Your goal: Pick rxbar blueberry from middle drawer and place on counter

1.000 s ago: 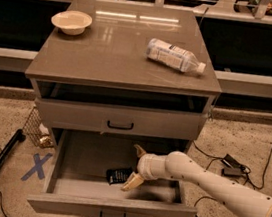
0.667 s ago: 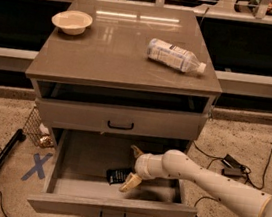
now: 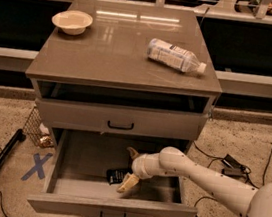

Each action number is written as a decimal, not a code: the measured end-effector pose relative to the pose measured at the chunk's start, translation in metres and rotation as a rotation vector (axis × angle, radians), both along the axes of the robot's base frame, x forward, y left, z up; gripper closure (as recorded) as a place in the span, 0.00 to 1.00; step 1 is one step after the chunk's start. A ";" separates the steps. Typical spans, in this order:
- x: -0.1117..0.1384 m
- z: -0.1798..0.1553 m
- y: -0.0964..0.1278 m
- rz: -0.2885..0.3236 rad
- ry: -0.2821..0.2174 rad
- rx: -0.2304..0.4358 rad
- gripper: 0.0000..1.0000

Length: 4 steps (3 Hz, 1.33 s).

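White arm [image 3: 202,176] seen: smooth tubular segments, rounded joint shells. hand [image 3: 128,170] spotted inside open drawer [image 3: 87,205]; tapered cream-tan fingers [image 3: 128,183] noted. Bulky white body shell [image 3: 267,215] glimpsed.

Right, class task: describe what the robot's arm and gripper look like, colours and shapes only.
The arm is a rounded white tube widening into a bulky white shell at the right edge. Its gripper, inside the open grey-brown drawer, has a rounded white wrist and two tapering cream-tan fingers. Small dark dots show on the arm.
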<state>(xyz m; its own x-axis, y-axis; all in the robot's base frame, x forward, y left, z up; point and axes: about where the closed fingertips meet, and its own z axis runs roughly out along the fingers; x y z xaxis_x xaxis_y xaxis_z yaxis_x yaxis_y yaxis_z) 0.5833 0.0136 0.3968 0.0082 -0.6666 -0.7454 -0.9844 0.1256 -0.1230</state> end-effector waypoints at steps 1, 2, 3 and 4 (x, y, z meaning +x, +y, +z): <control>0.000 -0.010 0.004 0.028 0.024 0.021 0.00; -0.001 -0.018 0.010 0.068 0.038 0.039 0.00; 0.000 -0.027 0.010 0.101 0.039 0.054 0.03; 0.003 -0.032 0.008 0.108 0.035 0.040 0.20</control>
